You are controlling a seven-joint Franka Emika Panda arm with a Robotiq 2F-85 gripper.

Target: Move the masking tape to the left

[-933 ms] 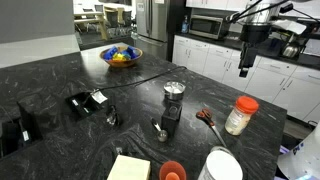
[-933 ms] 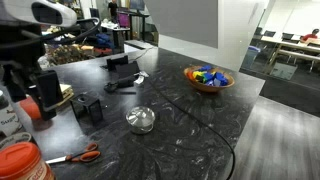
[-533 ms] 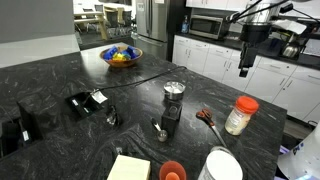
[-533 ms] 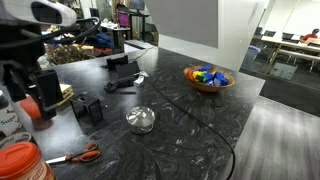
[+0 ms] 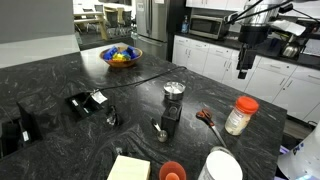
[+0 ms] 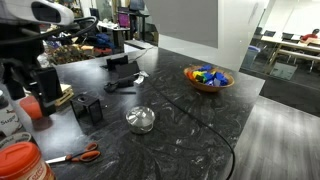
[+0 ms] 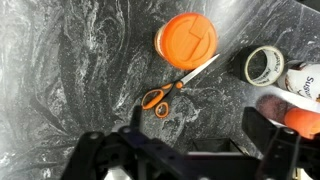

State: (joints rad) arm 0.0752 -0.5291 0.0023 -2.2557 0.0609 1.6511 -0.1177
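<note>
The masking tape (image 7: 264, 65) is a pale roll lying flat on the black marble counter, at the right of the wrist view. I can partly make it out in the second exterior view. My gripper (image 7: 200, 125) is open and empty, high above the counter, with the tape off to the right of its fingers. It also shows in both exterior views (image 5: 246, 62) (image 6: 15, 80), raised well clear of the objects.
An orange-lidded jar (image 7: 187, 37) (image 5: 240, 115) and orange-handled scissors (image 7: 175, 85) (image 5: 208, 118) lie near the tape. A white container (image 5: 222, 165), an orange cup (image 5: 172, 171), a silver object (image 5: 174, 91), a notepad (image 5: 128, 168) and a bowl of colored toy blocks also stand on the counter.
</note>
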